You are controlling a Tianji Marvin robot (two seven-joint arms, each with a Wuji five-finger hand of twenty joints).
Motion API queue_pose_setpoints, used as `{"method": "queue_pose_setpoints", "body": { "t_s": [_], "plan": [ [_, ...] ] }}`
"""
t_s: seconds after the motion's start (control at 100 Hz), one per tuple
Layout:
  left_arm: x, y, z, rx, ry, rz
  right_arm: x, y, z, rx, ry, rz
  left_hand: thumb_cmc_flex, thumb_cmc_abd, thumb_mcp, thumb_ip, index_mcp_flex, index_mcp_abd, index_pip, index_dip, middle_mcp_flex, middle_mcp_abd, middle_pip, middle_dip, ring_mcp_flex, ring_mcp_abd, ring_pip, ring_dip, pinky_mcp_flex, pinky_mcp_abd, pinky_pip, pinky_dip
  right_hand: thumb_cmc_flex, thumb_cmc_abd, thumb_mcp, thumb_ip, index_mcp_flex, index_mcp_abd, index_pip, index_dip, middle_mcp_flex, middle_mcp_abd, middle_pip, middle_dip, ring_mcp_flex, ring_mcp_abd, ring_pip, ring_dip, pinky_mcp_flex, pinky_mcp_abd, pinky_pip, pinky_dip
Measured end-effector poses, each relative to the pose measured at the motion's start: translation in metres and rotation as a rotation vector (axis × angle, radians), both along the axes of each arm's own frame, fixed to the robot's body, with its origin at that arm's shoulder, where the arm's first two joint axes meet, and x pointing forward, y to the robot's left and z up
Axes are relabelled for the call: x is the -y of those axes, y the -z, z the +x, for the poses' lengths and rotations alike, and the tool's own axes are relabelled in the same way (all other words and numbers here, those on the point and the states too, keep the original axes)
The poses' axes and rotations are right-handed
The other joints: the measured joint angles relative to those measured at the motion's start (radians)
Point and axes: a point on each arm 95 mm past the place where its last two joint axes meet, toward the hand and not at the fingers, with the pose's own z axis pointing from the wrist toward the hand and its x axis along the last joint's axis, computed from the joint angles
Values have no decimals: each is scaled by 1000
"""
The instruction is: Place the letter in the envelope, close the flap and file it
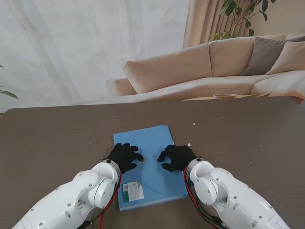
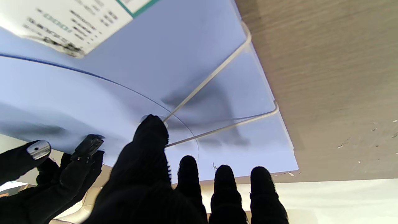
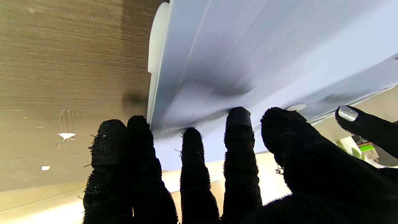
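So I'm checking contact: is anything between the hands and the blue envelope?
Only the envelope's thin elastic cord, at a left fingertip: the left hand and right hand both reach over the envelope, fingers spread.

Dark wood-grain bench [image 1: 248, 138] w/ small white specks [image 1: 194, 123] scattered toward its far right part. Beyond bench's far edge: beige sofa [image 1: 190, 71] w/ grey cushion [image 1: 264, 55], sheer white curtain [image 1: 71, 43] on left, leafy plant [image 1: 240, 14] behind sofa.

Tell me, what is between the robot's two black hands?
Only bare blue envelope lies between the left hand and right hand, seen from the stand view.
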Motion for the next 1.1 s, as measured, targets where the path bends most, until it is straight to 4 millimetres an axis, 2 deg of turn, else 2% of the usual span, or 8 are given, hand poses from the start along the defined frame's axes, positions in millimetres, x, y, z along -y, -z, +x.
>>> {"method": "queue_pose_setpoints", "body": {
  "t_s": [0.08,0.34,0.51,0.7,0.9,1.1],
  "plan": [
    [2,-1,1,0,6,7,0,0,0,0,1,2,-2,0,0,0,18,13,-2,55,0,0,-2,2,0,0,-9,0,0,0,0,0,0,0,0,0,0,0,1,0,0,-3,2,4,0,0,0,0,0,0,0,0],
    [12,-4,4,-5,18,30,0,0,0,0,2,7,-12,0,6,0,58,71,-1,118,-1,0,-14,2,0,0,-22,0,-8,0,0,0,0,-9,1,0,6,0,8,0,10,-7,-1,4,1,0,0,0,0,0,0,0],
    [17,-2,5,0,15,23,0,0,0,-1,1,10,12,0,-30,0,59,72,45,213,-1,-1,-14,13,0,0,-35,0,-11,-1,0,0,0,-10,12,0,7,0,10,-1,10,-8,-1,4,1,0,-1,0,0,0,0,0],
    [25,-1,6,1,26,30,0,0,0,-1,-1,12,12,0,-35,0,59,143,97,288,-1,-7,-25,13,-11,-3,-39,0,-14,-4,0,0,0,-10,13,0,7,-1,13,-2,11,-10,0,6,1,0,-1,0,0,0,0,0],
    [30,-2,7,1,36,39,0,-1,0,-2,-2,14,-51,0,-42,0,70,179,144,351,-11,-15,-39,14,-11,-9,-48,0,-26,-14,-10,0,0,-10,14,0,7,-2,15,-2,11,-18,2,12,1,0,-1,0,0,0,0,0],
    [35,-2,7,5,54,56,-1,-1,0,-4,-2,19,-53,0,-42,0,69,214,218,437,-11,-15,-39,25,-11,-10,-49,-7,-32,-15,-11,0,0,-10,14,0,7,-2,19,-11,11,-27,5,14,1,0,-14,0,0,0,0,0]
  ]
}}
